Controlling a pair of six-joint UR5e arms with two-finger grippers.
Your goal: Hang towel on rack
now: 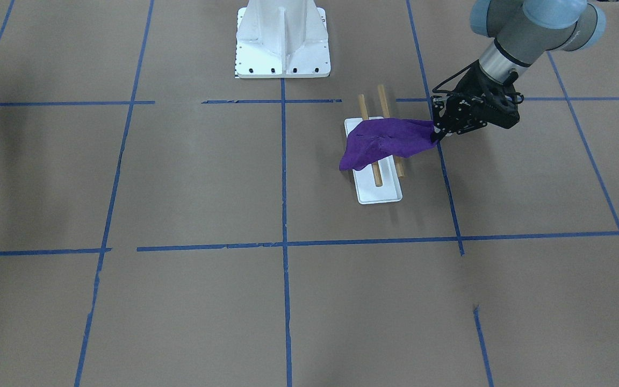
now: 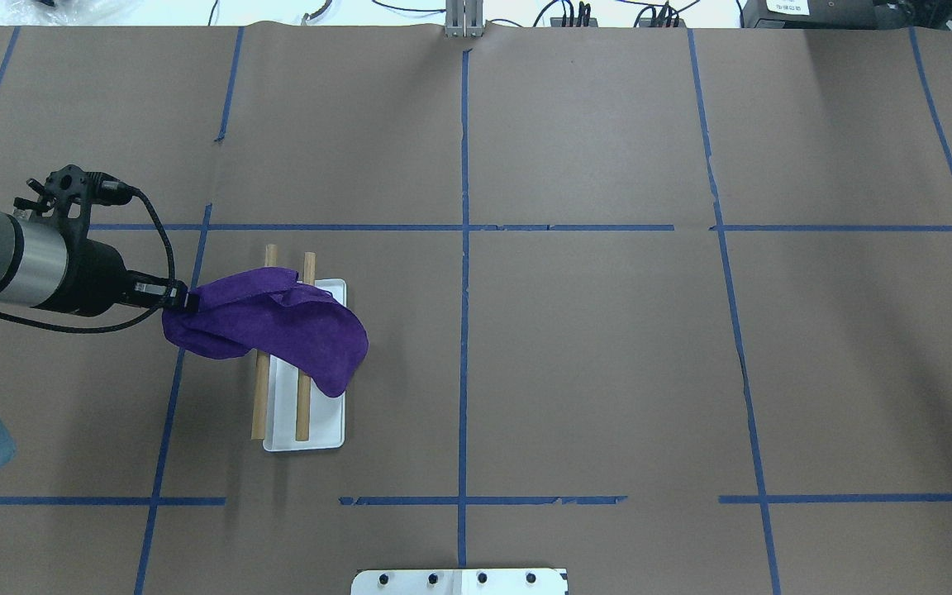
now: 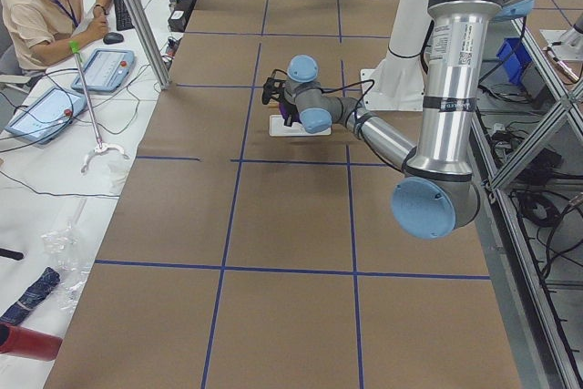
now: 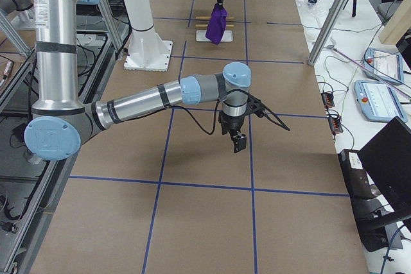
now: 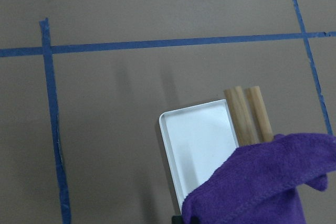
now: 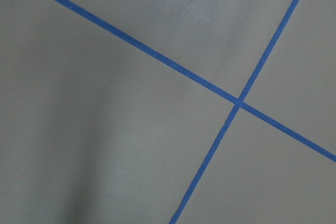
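A purple towel (image 1: 384,142) drapes across the rack's two wooden dowels (image 1: 378,174), which stand on a small white tray base (image 1: 379,193). My left gripper (image 1: 438,131) is shut on one end of the towel and holds it just beside the rack. From overhead, the towel (image 2: 278,326) covers the middle of the dowels (image 2: 303,413), with the gripper (image 2: 183,302) to their left. The left wrist view shows the towel (image 5: 262,182), tray (image 5: 199,140) and dowel ends (image 5: 247,114). My right gripper (image 4: 237,142) hangs over bare table far from the rack; it is open.
The large white bolted pedestal (image 1: 282,43) stands at the robot's side of the table. Blue tape lines (image 2: 464,248) cross the brown table cover. An operator (image 3: 46,6) sits beyond the far table edge with tablets.
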